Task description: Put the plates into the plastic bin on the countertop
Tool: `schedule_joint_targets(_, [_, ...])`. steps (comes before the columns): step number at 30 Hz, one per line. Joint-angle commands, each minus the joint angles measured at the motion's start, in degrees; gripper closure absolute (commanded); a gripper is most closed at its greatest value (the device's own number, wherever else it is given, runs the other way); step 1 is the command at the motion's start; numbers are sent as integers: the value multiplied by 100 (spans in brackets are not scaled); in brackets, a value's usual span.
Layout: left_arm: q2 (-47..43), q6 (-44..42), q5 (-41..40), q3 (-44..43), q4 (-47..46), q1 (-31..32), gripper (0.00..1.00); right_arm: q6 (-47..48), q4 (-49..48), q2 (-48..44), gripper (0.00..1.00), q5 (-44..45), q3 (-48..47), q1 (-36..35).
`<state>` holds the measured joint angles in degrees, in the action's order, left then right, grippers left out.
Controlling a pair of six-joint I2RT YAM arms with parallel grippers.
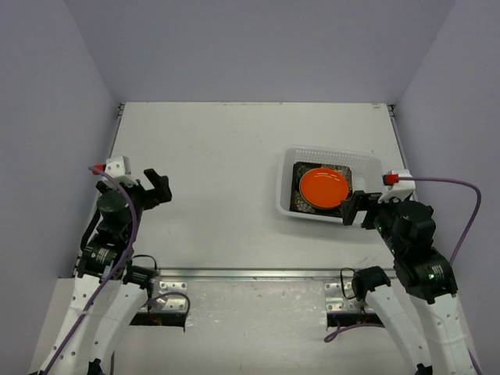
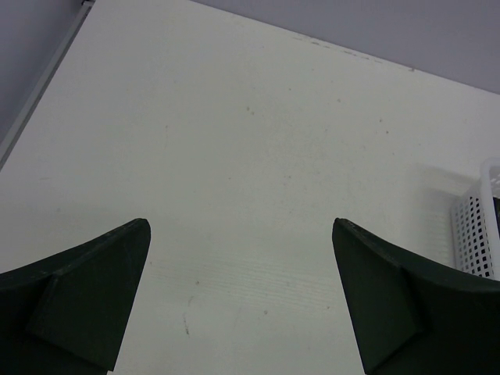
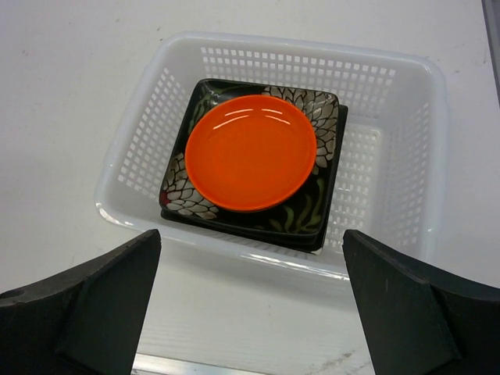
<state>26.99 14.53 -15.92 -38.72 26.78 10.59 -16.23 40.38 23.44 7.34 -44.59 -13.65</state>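
Note:
The white lattice plastic bin stands on the right of the white countertop. Inside it a round orange plate lies on a stack of black floral square plates. In the right wrist view the orange plate sits on the black floral plates in the bin. My right gripper is open and empty just outside the bin's near rim. My left gripper is open and empty over bare countertop at the left. The other plates are out of view.
Pale lavender walls enclose the countertop on three sides. A metal strip runs along the front edge. A corner of the bin shows at the right edge of the left wrist view.

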Motion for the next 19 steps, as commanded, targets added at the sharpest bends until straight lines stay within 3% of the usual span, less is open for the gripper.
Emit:
schedule_joint_targets(1, [-116, -133, -146, 23, -345, 40, 0, 155, -208, -266, 1, 268, 165, -39])
schedule_joint_targets(19, [-411, -161, -195, 93, -366, 40, 0, 214, -258, -380, 1, 251, 205, -111])
